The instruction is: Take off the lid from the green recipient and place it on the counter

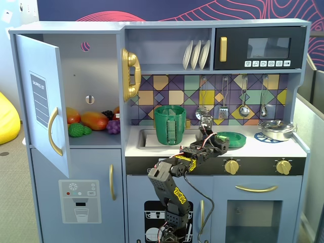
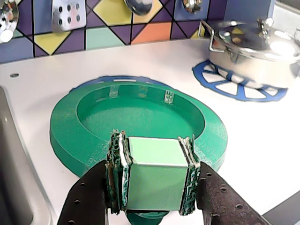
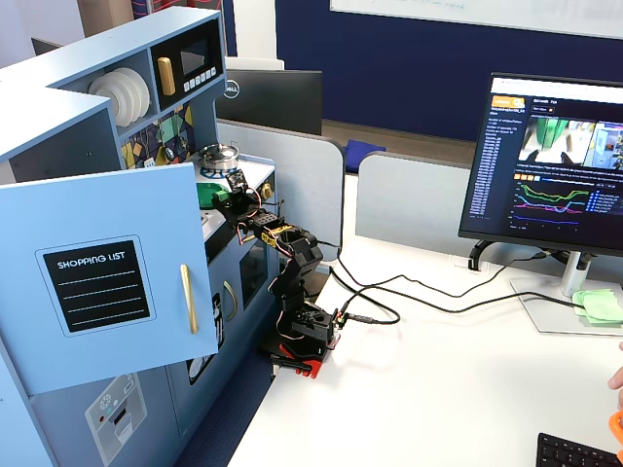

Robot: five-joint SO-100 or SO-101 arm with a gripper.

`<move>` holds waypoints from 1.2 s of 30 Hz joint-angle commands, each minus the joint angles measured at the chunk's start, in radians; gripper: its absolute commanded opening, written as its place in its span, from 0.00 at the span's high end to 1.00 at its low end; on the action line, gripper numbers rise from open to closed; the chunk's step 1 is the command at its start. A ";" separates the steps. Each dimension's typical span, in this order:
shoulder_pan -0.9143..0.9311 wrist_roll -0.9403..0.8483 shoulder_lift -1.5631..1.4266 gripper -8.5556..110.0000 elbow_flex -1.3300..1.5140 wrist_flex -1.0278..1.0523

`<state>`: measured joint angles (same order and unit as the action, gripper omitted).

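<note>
- Where the two dark jaws meet in the wrist view, clenched: gripper [image 2: 154, 180] clamped on the pale green handle [image 2: 154, 166] of the lid [image 2: 140, 112], a textured pad pressed on each side of the block.
- Off the green recipient [image 1: 170, 125] already, with the lid to its right in a fixed view, lying low over the counter [image 2: 262, 136] and covering most of a blue burner print; resting or just above it, cannot tell.
- Probably light and stiff: moulded plastic, thick rim, shallow dished middle, unlikely to flex or break.
- Smooth sides on the handle, so possibly slippery; squared faces, though, suiting a flat two-sided pinch.
- Best taken exactly there, at the handle; too wide at the rim for these jaws.
- White, flat and hard underneath, good for setting down level.
- Sink [image 2: 9, 187] just to the left in the wrist view; steel pot [image 2: 253, 51] far right on the second burner print [image 2: 234, 86], well apart from the lid.
- Tiled back wall with hanging utensils at the far side; an office desk with a monitor beside the toy kitchen.
</note>
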<state>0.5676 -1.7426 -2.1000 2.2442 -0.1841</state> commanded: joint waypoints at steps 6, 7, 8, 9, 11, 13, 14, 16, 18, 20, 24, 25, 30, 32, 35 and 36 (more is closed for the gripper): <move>-0.003 -0.037 0.017 0.93 -0.002 -0.069; -0.003 -0.040 0.020 0.93 -0.002 -0.069; -0.003 -0.040 0.021 0.93 -0.003 -0.069; 0.003 -0.040 0.021 0.91 -0.002 -0.069; 0.005 -0.035 0.021 0.86 -0.005 -0.061; 0.008 -0.043 0.012 0.81 -0.012 -0.037; 0.008 -0.041 -0.003 0.80 -0.012 -0.021; 0.003 -0.040 -0.044 0.78 -0.017 0.021; -0.006 -0.031 -0.114 0.75 -0.035 0.104; -0.015 -0.020 -0.201 0.74 -0.075 0.239; -0.049 -0.003 -0.411 0.75 -0.146 0.649; -0.063 -0.009 -0.462 0.76 -0.160 0.769; -0.216 0.000 -0.707 0.79 -0.143 1.347; -0.272 -0.012 -0.778 0.83 -0.055 1.480; -0.374 0.057 -0.874 0.88 0.115 1.609; -0.403 0.072 -0.910 0.89 0.183 1.632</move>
<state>0.2623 -1.7104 -2.9008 2.2826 1.3085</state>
